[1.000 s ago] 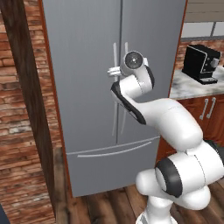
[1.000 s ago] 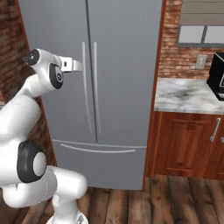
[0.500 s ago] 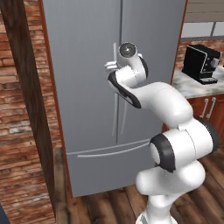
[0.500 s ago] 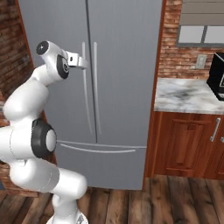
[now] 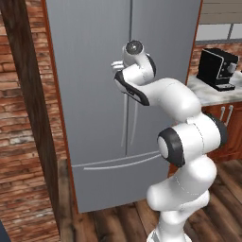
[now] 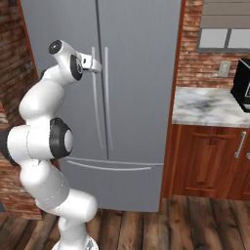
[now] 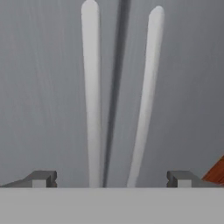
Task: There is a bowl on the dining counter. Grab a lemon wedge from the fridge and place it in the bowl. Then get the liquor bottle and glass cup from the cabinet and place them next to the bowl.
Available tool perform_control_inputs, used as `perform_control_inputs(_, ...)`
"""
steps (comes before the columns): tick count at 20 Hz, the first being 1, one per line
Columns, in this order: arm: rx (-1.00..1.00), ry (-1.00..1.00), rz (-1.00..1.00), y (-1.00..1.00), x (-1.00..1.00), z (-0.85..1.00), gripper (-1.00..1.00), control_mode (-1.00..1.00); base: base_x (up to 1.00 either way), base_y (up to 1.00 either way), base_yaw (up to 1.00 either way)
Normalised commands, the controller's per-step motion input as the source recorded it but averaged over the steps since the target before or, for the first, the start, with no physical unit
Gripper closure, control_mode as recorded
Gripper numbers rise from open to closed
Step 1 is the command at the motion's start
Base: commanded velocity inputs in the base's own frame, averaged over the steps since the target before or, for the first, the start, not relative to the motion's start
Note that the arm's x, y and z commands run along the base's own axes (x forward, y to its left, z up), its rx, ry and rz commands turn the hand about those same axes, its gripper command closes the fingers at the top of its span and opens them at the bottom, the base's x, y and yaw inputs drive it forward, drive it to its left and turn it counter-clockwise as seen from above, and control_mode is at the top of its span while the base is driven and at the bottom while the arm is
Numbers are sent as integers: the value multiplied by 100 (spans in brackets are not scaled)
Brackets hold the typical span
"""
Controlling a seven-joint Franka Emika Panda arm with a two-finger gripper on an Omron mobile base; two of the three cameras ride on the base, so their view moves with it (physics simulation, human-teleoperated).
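Observation:
The grey fridge stands shut, its two doors meeting at a centre seam. My gripper is raised to the upper part of the doors, right at the two long vertical handles. In the hand view the gripper is open, and both handles rise between its fingertips, close in front. Nothing is held. The bowl, lemon wedge, liquor bottle and glass cup are out of view.
A marble counter with a black coffee machine adjoins the fridge on the right, over wooden cabinet doors. A brick wall and a dark wooden post stand to the left. Wood floor lies below.
The arm has stretched forward and the hand has closed in on the fridge handles. The gripper stays open and the fridge doors remain shut.

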Motion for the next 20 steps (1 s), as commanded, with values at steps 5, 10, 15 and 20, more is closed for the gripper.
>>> perform_control_inputs(5, 2, 0, -1, 0, 40, -9, -100, -100, 0, 0, 0)
perform_control_inputs(10, 2, 0, -1, 0, 34, -12, -100, -100, 0, 0, 0)
perform_control_inputs(15, 4, 1, 0, 0, 27, -16, -100, -100, 0, 0, 0)
perform_control_inputs(20, 3, 2, 0, 0, 25, -23, -100, -100, 0, 0, 0)
